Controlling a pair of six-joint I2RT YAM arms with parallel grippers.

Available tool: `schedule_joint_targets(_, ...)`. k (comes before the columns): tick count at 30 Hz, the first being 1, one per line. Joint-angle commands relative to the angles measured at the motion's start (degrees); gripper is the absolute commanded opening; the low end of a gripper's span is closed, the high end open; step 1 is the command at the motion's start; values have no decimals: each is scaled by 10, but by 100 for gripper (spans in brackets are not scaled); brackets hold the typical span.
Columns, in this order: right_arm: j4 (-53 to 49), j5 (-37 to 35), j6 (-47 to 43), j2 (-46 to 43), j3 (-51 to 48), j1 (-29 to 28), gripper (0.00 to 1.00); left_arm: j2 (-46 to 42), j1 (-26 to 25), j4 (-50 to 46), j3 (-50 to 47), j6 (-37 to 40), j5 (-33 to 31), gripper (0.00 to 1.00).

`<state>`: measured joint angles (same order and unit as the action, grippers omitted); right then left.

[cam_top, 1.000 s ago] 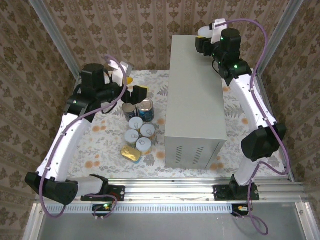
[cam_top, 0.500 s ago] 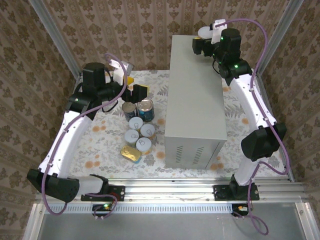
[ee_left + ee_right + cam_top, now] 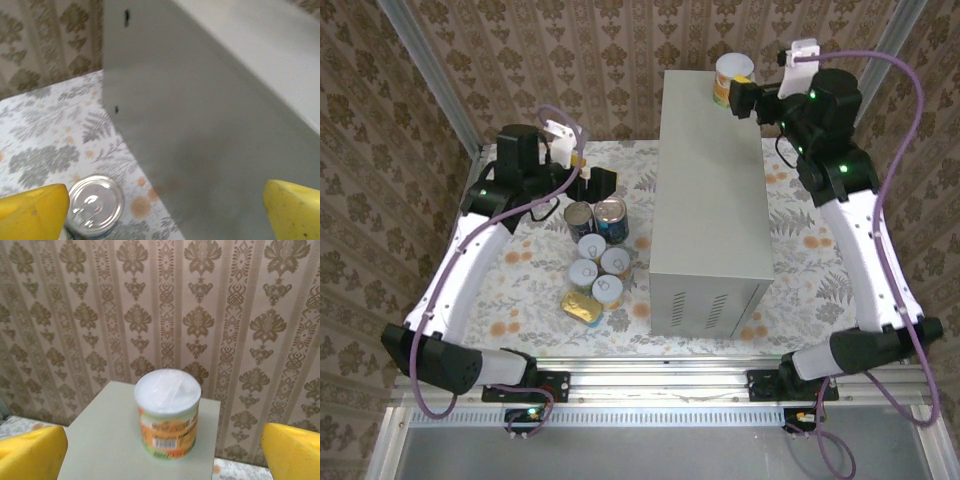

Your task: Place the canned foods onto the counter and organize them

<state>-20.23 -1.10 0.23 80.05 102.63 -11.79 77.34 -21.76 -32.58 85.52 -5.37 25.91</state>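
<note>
standing upright at the counter's [image 3: 705,180] far end, an orange-labelled can [image 3: 167,412] with a flat white lid sits just ahead of the right gripper [image 3: 744,100]. its yellow-padded jaws are spread wide and clear of the can, so the placement looks finished. the counter is a smooth grey metal box with a flat top. the other cans [image 3: 598,250], shiny-lidded cylinders, cluster on the floral floor [image 3: 520,260] below the left gripper [image 3: 592,186]. its jaws are likewise apart and holding nothing, probably lining up a pick.

tall blue-labelled cans [image 3: 611,218]: 2
short white-lidded cans [image 3: 590,247]: 5 (4 on the floral floor [image 3: 520,290], 1 on top of the counter [image 3: 705,200])
flat oblong tin [image 3: 582,306]: 1
tins in all: 8
counter: 1
</note>
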Motion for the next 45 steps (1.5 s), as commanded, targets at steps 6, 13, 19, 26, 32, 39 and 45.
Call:
schedule_joint_targets(6, -127, 59, -30, -109, -64, -76, 100, 62, -20, -110, 57, -29, -146, 100)
schedule_joint_targets(13, -158, 91, -54, -171, -116, -183, 100, 110, -21, -144, 61, -50, -157, 100)
schedule_joint_targets(19, -144, 75, -36, -200, -162, -213, 100, 155, -36, -163, 76, -59, -155, 100)
schedule_joint_targets(26, -140, 63, -30, -221, -197, -218, 100, 208, -63, -184, 101, -83, -186, 100)
schedule_joint_targets(32, -139, 59, -30, -235, -206, -218, 100, 237, -72, -186, 100, -96, -192, 100)
schedule_joint_targets(39, -142, 52, -32, -242, -210, -218, 100, 257, -72, -196, 98, -108, -220, 100)
schedule_joint_targets(45, -145, 48, -35, -245, -212, -218, 100, 268, -73, -193, 90, -117, -208, 100)
